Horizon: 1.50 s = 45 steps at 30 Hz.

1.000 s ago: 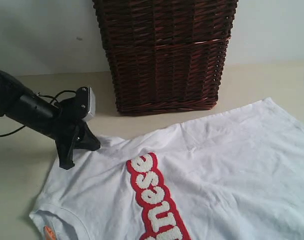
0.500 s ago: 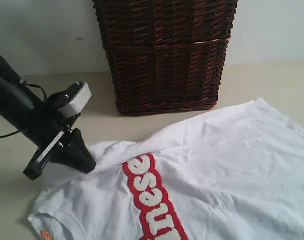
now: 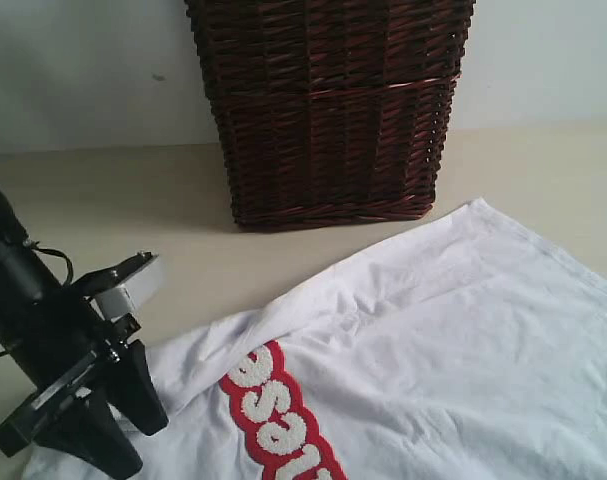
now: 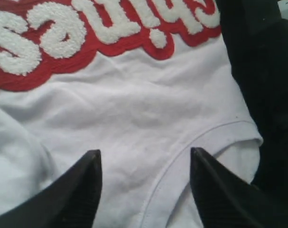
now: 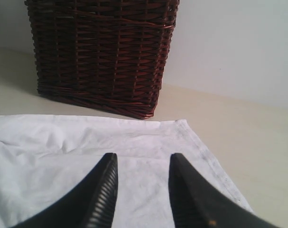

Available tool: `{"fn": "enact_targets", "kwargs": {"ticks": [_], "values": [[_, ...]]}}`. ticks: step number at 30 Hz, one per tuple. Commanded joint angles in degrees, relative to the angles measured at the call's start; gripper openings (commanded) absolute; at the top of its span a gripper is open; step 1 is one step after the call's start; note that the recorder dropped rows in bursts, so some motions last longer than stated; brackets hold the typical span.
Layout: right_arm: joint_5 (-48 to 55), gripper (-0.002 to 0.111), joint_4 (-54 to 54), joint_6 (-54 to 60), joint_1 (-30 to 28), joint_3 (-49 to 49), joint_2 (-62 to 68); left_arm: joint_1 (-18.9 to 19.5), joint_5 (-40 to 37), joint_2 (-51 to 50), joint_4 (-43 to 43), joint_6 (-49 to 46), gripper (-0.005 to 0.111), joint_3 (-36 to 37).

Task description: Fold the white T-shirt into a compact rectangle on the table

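Currently the white T-shirt (image 3: 453, 330) is lying spread across the tabletop (image 3: 103, 200), just in front of the dark wicker basket (image 3: 328, 110), with its red-outlined letters (image 4: 101, 23) facing up. The left tool (image 4: 144, 156) is hanging over a curved hem with its jaws apart, gripping nothing. The right tool (image 5: 141, 161) is hovering over plain cloth near a corner, jaws parted and empty.

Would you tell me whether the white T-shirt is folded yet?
Spread, not folded: the white T-shirt lies wrinkled across the table, lettering exposed.
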State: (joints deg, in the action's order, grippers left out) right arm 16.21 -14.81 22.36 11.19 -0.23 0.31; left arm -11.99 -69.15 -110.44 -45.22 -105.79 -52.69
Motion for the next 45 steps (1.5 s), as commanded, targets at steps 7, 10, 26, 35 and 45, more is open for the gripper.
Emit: {"fn": "enact_targets", "kwargs": {"ticks": [7,10,26,35,45], "values": [[-0.07,0.037,-0.02,-0.01,-0.31,0.23,-0.31,2.42,-0.41,7.53,-7.58,2.84,0.060,-5.71],[-0.07,0.037,-0.02,-0.01,-0.31,0.23,-0.31,5.44,3.97,9.25,-7.66,4.53,0.060,-10.62],[-0.07,0.037,-0.02,-0.01,-0.31,0.23,-0.31,5.98,2.49,-4.51,-2.62,7.71,0.059,-10.20],[-0.07,0.037,-0.02,-0.01,-0.31,0.23,-0.31,3.91,10.14,-4.21,-2.21,7.09,0.000,-5.85],[-0.07,0.037,-0.02,-0.01,-0.31,0.23,-0.31,3.91,8.85,1.56,-0.18,-6.92,0.000,-7.27]]}}
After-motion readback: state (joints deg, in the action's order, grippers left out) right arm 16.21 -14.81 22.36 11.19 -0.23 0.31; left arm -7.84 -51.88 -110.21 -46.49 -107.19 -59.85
